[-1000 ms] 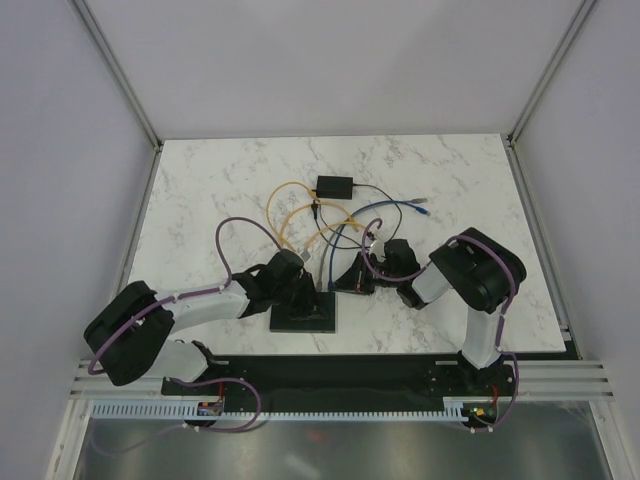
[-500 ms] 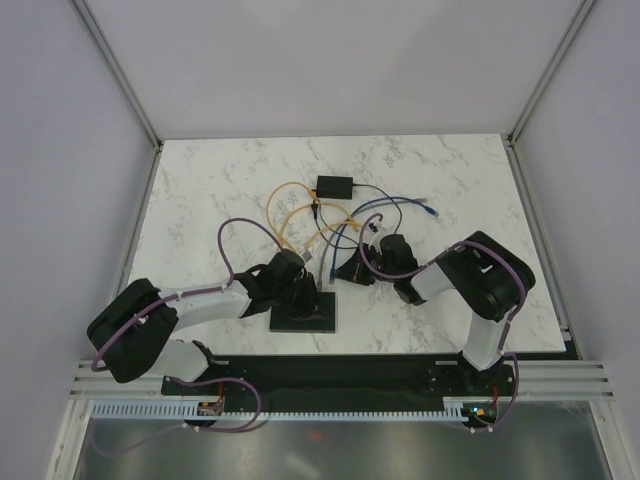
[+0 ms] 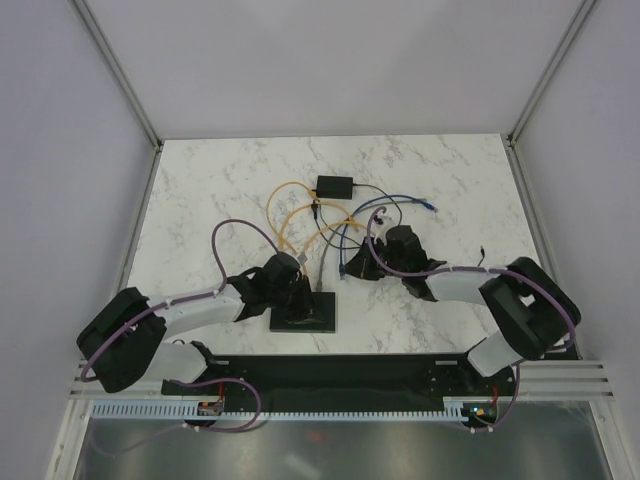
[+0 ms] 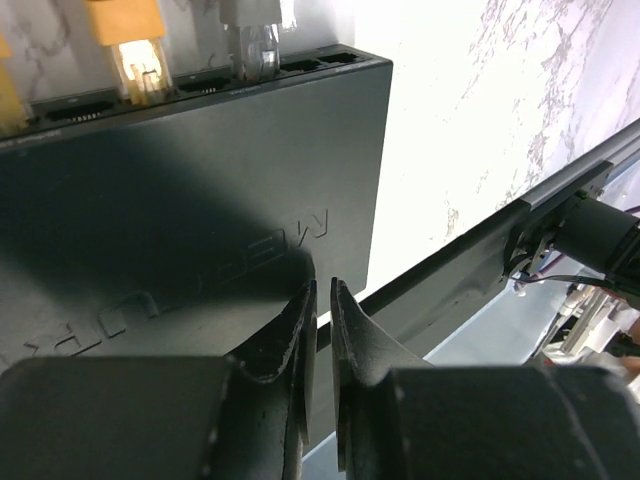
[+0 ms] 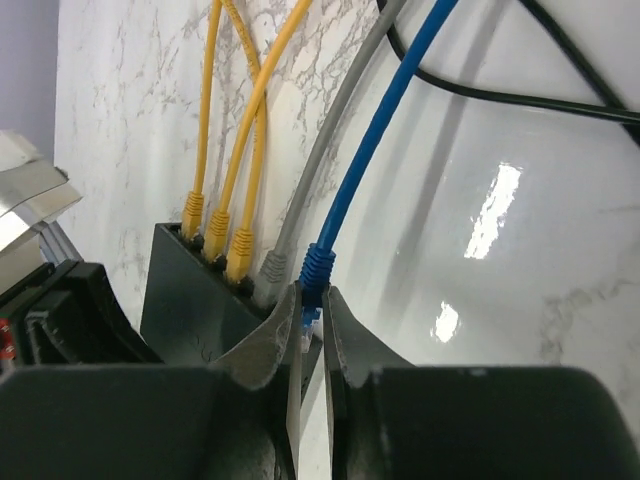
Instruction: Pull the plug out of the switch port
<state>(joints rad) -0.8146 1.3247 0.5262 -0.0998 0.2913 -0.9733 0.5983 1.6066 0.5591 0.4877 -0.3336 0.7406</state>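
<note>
My right gripper (image 5: 312,300) is clamped on the blue plug (image 5: 316,266), whose clear tip sits between my fingers, out of its socket. The switch (image 3: 305,320) lies at 6 o'clock on the table (image 3: 220,180), near the front edge. The held plug hangs at 1 o'clock from it, near but apart. Three yellow plugs (image 5: 215,235) and a grey plug (image 5: 270,268) sit in sockets along its 12 o'clock edge. My left gripper (image 4: 318,295) has its fingers drawn almost together on nothing, tips over the switch's top face.
</note>
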